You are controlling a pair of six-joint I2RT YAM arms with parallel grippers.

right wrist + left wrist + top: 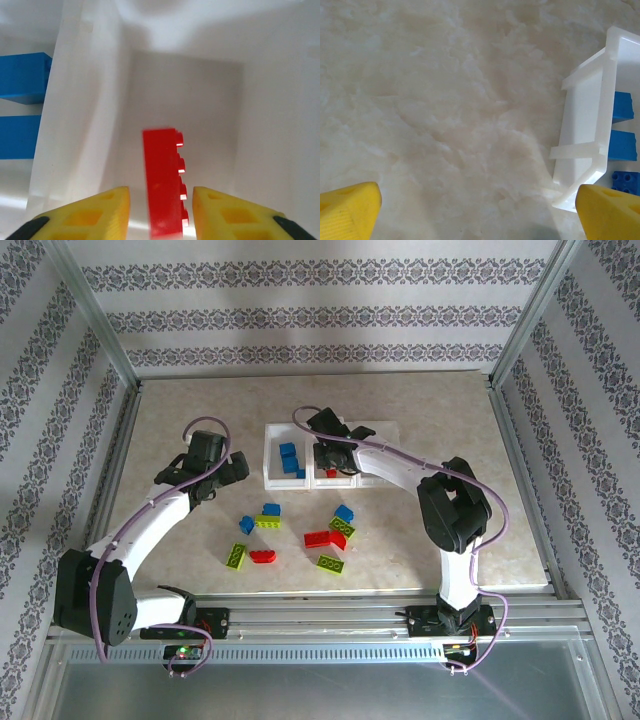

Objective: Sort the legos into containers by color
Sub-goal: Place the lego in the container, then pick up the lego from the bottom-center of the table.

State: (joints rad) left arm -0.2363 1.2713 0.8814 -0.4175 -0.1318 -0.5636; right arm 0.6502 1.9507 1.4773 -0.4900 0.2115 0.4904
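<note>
A white three-bin tray of containers (385,432) stands at the table's middle back. Its left bin holds blue legos (290,458), which the left wrist view shows over the tray's rim as blue bricks (622,145). My right gripper (331,464) reaches into the middle bin. Its yellow fingers (95,215) are open, with a gap on each side of a red lego (162,180) that stands on edge between them. My left gripper (235,472) hovers open over bare table left of the tray, nothing between its fingers (350,207).
Loose bricks lie in front of the tray: blue (344,512), lime green (236,556) and red (264,556). A metal rail runs along the near edge. Patterned walls enclose the table.
</note>
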